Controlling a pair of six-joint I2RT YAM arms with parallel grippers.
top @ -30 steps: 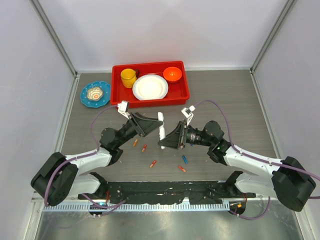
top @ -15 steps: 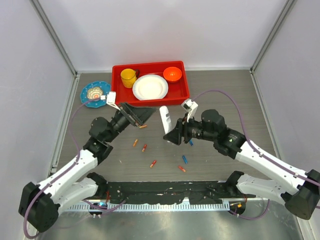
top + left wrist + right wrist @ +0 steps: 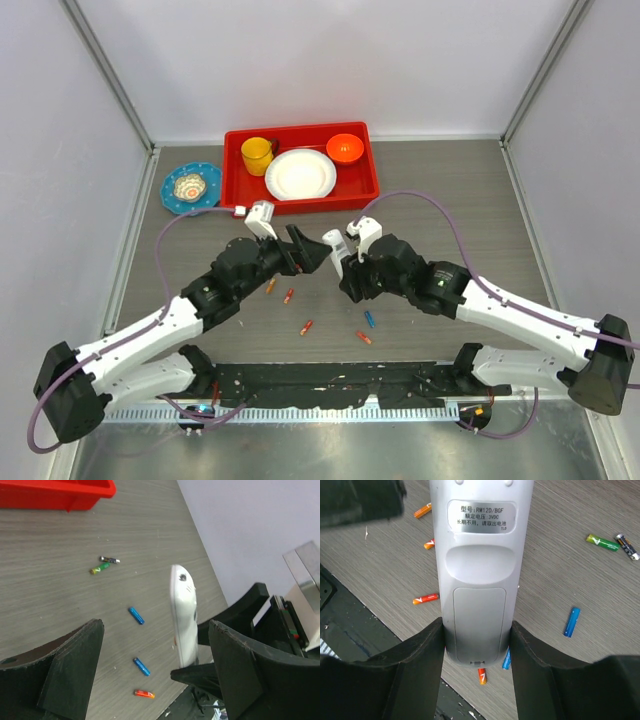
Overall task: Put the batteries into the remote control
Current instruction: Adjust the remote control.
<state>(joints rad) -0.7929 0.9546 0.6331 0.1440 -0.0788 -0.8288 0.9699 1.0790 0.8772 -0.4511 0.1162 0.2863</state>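
Note:
My right gripper (image 3: 337, 262) is shut on the lower end of the white remote control (image 3: 332, 240) and holds it above the table. In the right wrist view the remote (image 3: 479, 555) shows its back, with label and battery cover in place, between the fingers (image 3: 422, 655). My left gripper (image 3: 308, 250) is open right beside the remote; in the left wrist view the remote (image 3: 182, 615) stands edge-on between its spread jaws. Several batteries lie on the table: orange ones (image 3: 289, 295), (image 3: 306, 327), two blue ones (image 3: 369, 319), and a green one (image 3: 602, 542).
A red tray (image 3: 300, 206) at the back holds a yellow cup (image 3: 257, 155), a white plate (image 3: 300, 174) and an orange bowl (image 3: 345, 148). A blue plate (image 3: 190, 187) sits left of it. Grey walls close in on three sides.
The right gripper has lowered the remote and turned it. The left gripper has swung back and then right, close to the remote.

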